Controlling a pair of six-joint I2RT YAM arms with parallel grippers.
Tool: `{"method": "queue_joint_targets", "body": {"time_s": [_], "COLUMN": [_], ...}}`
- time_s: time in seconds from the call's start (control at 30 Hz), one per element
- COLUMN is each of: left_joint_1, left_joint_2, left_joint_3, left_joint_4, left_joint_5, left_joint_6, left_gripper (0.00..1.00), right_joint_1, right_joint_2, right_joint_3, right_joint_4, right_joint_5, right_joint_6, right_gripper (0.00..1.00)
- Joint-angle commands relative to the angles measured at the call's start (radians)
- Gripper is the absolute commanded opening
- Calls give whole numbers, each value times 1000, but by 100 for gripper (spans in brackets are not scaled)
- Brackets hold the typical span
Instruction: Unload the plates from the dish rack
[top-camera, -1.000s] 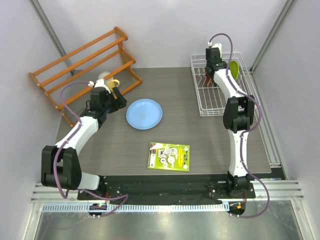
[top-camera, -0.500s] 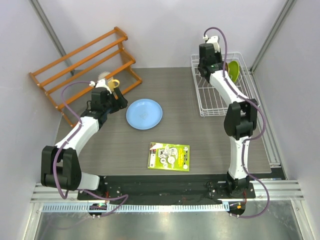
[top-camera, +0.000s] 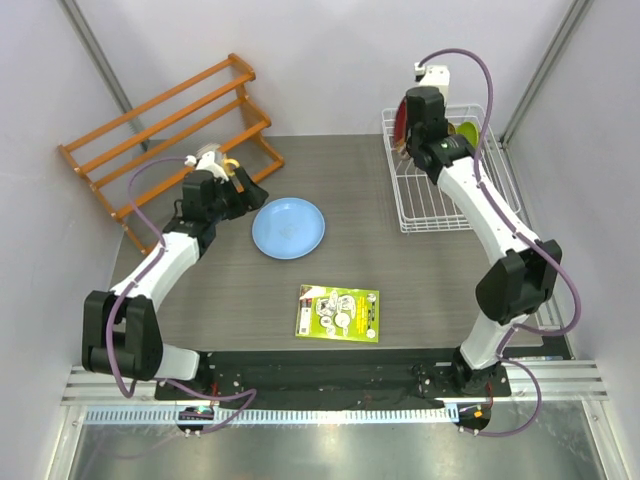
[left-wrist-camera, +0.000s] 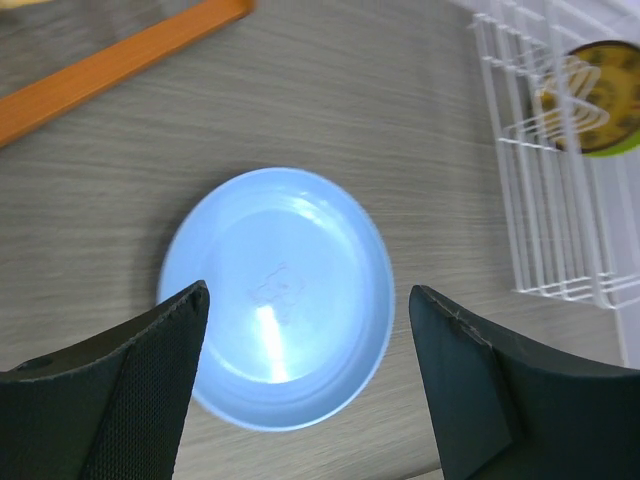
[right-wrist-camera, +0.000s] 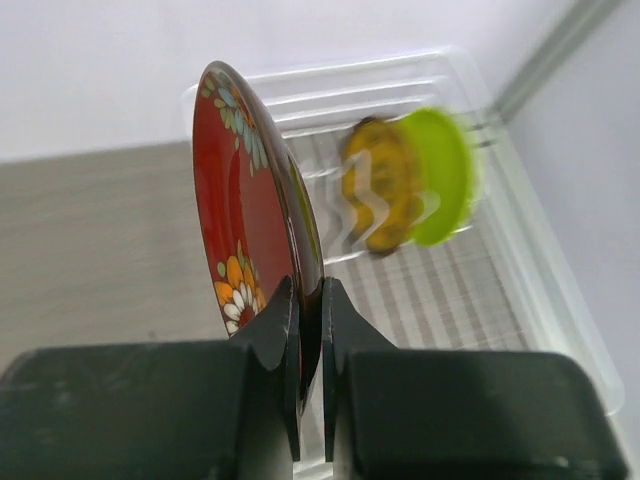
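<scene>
My right gripper (top-camera: 406, 133) (right-wrist-camera: 310, 300) is shut on the rim of the dark red patterned plate (right-wrist-camera: 245, 220) (top-camera: 399, 118) and holds it upright on edge, above the left end of the white dish rack (top-camera: 440, 195) (right-wrist-camera: 520, 270). The orange-yellow plate (right-wrist-camera: 375, 190) and the lime green plate (right-wrist-camera: 440, 175) (top-camera: 467, 130) stand in the rack behind it, blurred. The light blue plate (top-camera: 288, 228) (left-wrist-camera: 275, 300) lies flat on the table. My left gripper (top-camera: 245, 190) (left-wrist-camera: 305, 295) is open and empty, hovering at that plate's left side.
The orange wooden shelf rack (top-camera: 170, 125) stands at the back left, with a yellow mug (top-camera: 231, 164) by my left wrist. A green booklet (top-camera: 338, 313) lies near the front centre. White walls close in both sides.
My right gripper has lifted the dark red plate up out of the rack and swung its arm out to the right. My left gripper has shifted slightly right towards the blue plate.
</scene>
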Motion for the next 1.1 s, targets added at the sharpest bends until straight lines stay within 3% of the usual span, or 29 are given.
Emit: {"method": "queue_joint_targets", "body": {"time_s": [0.0, 0.17, 0.4, 0.67, 0.9, 1.0, 1.07], "left_joint_1": [-13, -36, -67, -76, -84, -88, -87], "left_joint_2": [17, 71, 162, 258, 318, 340, 352], "left_joint_3": [-7, -39, -93, -133, -140, -146, -148], "left_joint_4": [188, 352, 558, 767, 837, 868, 873], "left_joint_5": [163, 263, 339, 376, 372, 365, 361], "left_joint_6": [-76, -170, -282, -388, -426, -440, -442], "left_gripper": [81, 81, 81, 81, 81, 78, 70], "right_joint_1": [36, 49, 73, 109, 130, 136, 139], "right_joint_2": [-97, -138, -152, -160, -175, -181, -186], "right_joint_3": [-97, -211, -364, -473, -557, -583, -590], "right_joint_4": [-16, 64, 217, 360, 463, 501, 507], "right_joint_5": [-299, -561, -748, -833, -878, -899, -895], "right_joint_6": [218, 364, 499, 604, 676, 706, 711], "right_gripper": [1, 1, 1, 1, 1, 1, 1]}}
